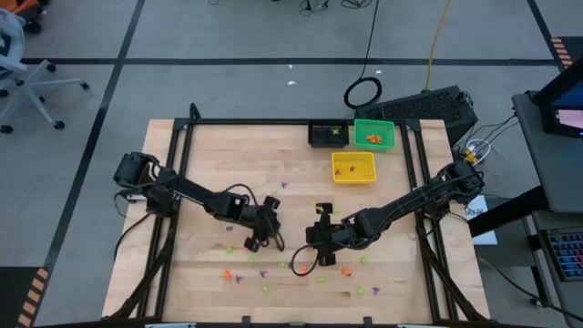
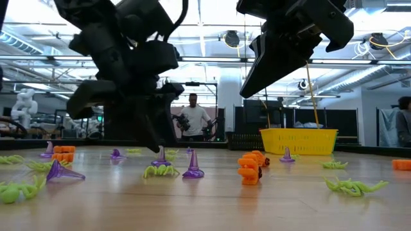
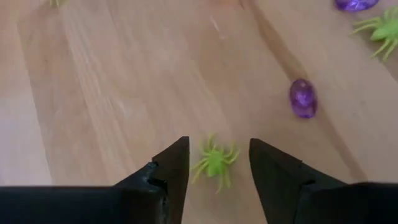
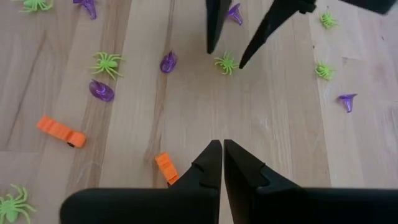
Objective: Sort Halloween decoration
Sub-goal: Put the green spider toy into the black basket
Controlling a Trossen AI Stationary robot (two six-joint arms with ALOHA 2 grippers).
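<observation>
Currently down at the desk [image 1: 182, 282] with the left gripper [image 3: 214, 163], fingers parted on either side of a light-green spider [image 3: 215, 163] but not yet touching it; seen in the right wrist view too, spider [image 4: 226, 63] lying between the two dark fingertips. Could easily slip: thin splayed legs, flat body low on the wood, so closing too high would pinch only legs or flick it sideways. Might also scrape the fingertips on the desk if pressed lower. Close by, a purple trinket [image 3: 303, 98], possibly a witch hat, near enough to be nudged. Right gripper [image 4: 222, 155] clenched and empty, hovering well above the desk beside an orange trinket [image 4: 165, 167]; risks crowding the left arm, both working the same middle patch. Rest of the Halloween decoration scattered over the front of the desk, well apart from the green bin [image 1: 373, 135], yellow bin [image 1: 353, 168] and black bin [image 1: 328, 135] at the far edge, so a long carry with a weak pinch could drop it
</observation>
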